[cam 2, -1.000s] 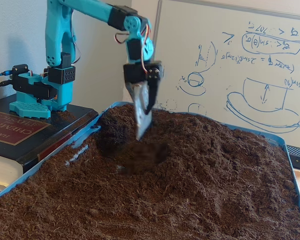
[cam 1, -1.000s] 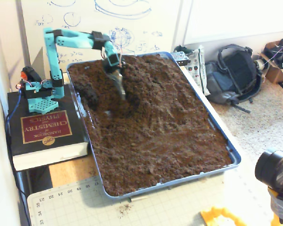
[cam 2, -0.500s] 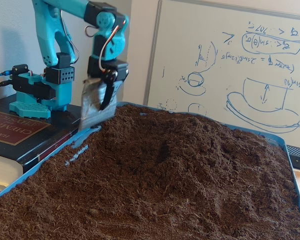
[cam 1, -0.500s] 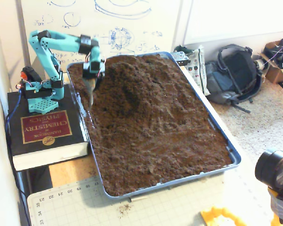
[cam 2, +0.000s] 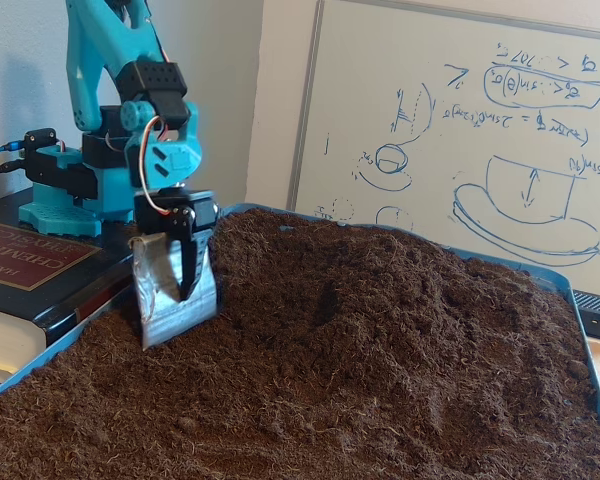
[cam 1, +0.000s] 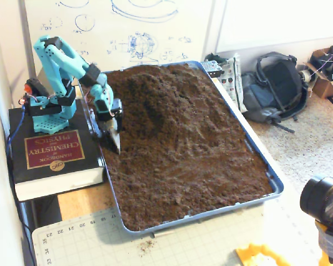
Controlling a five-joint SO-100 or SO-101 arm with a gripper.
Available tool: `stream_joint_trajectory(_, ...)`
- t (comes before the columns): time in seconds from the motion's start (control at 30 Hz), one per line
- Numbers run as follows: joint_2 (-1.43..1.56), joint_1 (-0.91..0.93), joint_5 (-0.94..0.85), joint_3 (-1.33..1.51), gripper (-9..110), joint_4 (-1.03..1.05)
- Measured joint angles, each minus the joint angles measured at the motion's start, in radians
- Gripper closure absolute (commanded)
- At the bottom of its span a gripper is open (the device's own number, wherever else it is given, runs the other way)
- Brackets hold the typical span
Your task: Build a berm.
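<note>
Berm (cam 1: 155, 105) already well raised: a broad ridge of dark crumbly soil (cam 2: 400, 330) running from the far end of the blue tray (cam 1: 269, 177) toward the middle, slopes falling off to both sides. Highest near the whiteboard (cam 2: 480, 110) end, in the low fixed view cresting just right of the arm. Lower, flatter soil toward the near end and along the left edge in the high fixed view, so likely more material left to pull up and the flanks left to shape; ridge not yet sharply defined.

Arm (cam 2: 110, 90) folded back over its base, which stands on a chemistry handbook (cam 1: 50, 149) beside the tray. Upper links tucked close, wrist pointing steeply down at the tray's left edge. Tool (cam 1: 112, 136) fitted with a flat metal blade (cam 2: 170, 295), lower edge touching or just into the soil at the foot of the berm's left slope, face turned toward the mound. Whether the tool's fingers (cam 2: 190, 260) are apart or together: cannot tell, the blade and black housing hiding the gap. Judged poised for a push of edge soil up onto the ridge.
</note>
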Motion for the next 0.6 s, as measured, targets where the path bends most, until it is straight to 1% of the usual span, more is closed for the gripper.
stream_joint_trajectory(0.2, -0.064, 0.014, -0.242, 0.009, 101, -0.046)
stream_joint_trajectory(0.27, -0.106, 0.015, -0.291, -0.012, 101, -0.054)
stream_joint_trajectory(0.5, -0.282, 0.012, -0.324, -0.202, 101, -0.038)
stream_joint_trajectory(0.6, -0.350, 0.009, -0.256, -0.284, 101, -0.035)
